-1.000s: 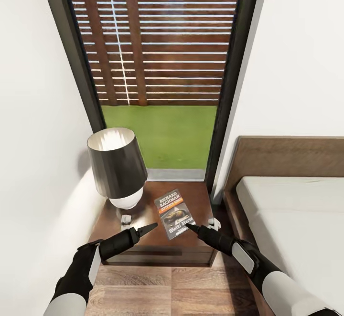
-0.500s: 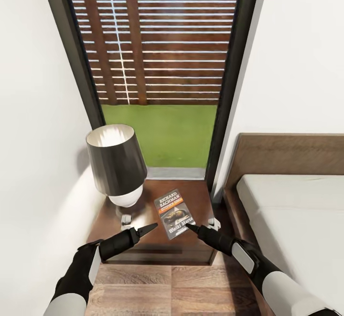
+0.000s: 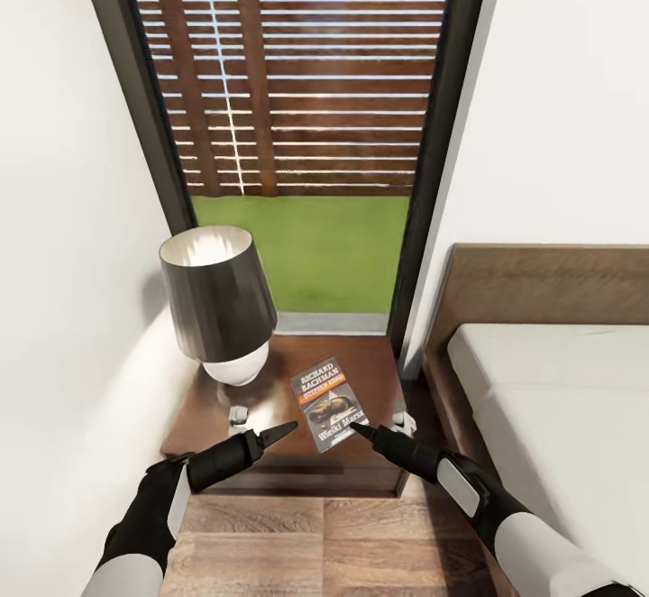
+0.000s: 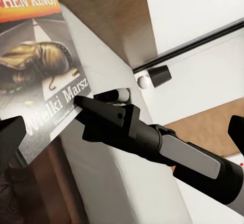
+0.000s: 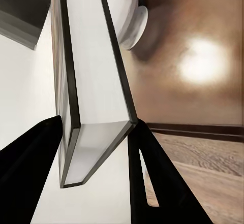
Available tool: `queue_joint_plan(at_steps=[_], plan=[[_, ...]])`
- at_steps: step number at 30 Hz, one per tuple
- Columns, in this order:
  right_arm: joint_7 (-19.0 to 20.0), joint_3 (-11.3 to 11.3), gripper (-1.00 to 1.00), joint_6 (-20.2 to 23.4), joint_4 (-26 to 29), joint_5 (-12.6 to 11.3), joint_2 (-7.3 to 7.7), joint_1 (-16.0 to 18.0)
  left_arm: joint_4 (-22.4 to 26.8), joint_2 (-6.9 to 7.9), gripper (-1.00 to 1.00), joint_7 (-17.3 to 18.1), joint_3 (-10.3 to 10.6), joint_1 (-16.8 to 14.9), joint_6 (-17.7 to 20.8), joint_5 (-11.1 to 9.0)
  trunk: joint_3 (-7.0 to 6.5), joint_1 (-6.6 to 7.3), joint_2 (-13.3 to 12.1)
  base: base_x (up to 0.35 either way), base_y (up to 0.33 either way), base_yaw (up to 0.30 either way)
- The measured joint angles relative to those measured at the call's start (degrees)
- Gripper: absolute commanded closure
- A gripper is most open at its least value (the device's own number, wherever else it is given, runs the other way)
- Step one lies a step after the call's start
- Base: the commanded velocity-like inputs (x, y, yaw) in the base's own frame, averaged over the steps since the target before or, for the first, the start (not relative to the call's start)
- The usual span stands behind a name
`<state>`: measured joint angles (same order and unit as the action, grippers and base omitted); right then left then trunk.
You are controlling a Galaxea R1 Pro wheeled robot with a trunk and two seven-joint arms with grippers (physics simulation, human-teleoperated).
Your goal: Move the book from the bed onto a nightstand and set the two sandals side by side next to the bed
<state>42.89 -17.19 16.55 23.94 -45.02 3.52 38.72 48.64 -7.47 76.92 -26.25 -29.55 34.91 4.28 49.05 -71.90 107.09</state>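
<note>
The right gripper (image 3: 358,430) pinches the book (image 3: 330,403) by its near corner. The right wrist view shows this most plainly: the two dark fingers (image 5: 152,183) sit either side of the book's pale page edge (image 5: 94,148), closed onto it. The head view gives only the fingertip meeting the cover's lower edge, with the book appearing over the top of the nightstand (image 3: 379,381); whether it lies flat there or is held just above cannot be told. The left wrist view adds the cover picture, with its orange band and white lettering (image 4: 35,56), and the right gripper (image 4: 109,107) reaching in to the book's corner.

The left gripper (image 3: 281,430) hangs over the nightstand's front edge, just beside the book and apart from it. Its fingers look pressed together into one point in the head view, yet its own camera shows one dark tip at each side of the picture, so I cannot tell how they stand.

On the nightstand, at the robot's left of the book, stands a lamp (image 3: 219,304) with a black shade and a white base; that base (image 5: 127,16) also appears in the right wrist view. Behind is a tall dark-framed window (image 3: 297,128) with brown slats and green grass. The bed (image 3: 559,399), with its brown headboard and pale mattress, lies at the right. Both forearms reach forward and inward from low in the head view, above the wood-plank floor (image 3: 315,543).
</note>
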Motion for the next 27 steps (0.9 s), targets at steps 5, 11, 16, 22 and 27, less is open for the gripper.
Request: queue_joint_plan(at_steps=[5, 11, 16, 22, 27], plan=[[0.0, 0.0, 1.00, 0.0, 0.0, -0.1, 0.00, 0.0, 0.0, 0.00, -1.00, 0.0, 0.0, 0.0, 0.0, 0.0, 0.36, -0.45, 0.8, 0.000, 0.000, 0.000], [0.0, 0.0, 1.00, 0.0, 0.0, 0.0, 0.01, 0.0, 0.0, 0.00, -1.00, 0.0, 0.0, 0.0, 0.0, 0.0, 0.36, -0.42, 0.8, 0.092, 0.000, 0.000], [0.0, 0.0, 1.00, 0.0, 0.0, 0.0, 0.02, 0.0, 0.0, 0.00, -1.00, 0.0, 0.0, 0.0, 0.0, 0.0, 0.36, -0.43, 0.8, 0.208, 0.000, 0.000], [0.0, 0.0, 1.00, 0.0, 0.0, 0.0, 0.02, 0.0, 0.0, 0.00, -1.00, 0.0, 0.0, 0.0, 0.0, 0.0, 0.36, -0.43, 0.8, 0.096, 0.000, 0.000], [0.0, 0.0, 1.00, 0.0, 0.0, 0.0, -0.04, 0.0, 0.0, 0.00, -1.00, 0.0, 0.0, 0.0, 0.0, 0.0, 0.36, -0.41, 0.8, 0.302, 0.000, 0.000]])
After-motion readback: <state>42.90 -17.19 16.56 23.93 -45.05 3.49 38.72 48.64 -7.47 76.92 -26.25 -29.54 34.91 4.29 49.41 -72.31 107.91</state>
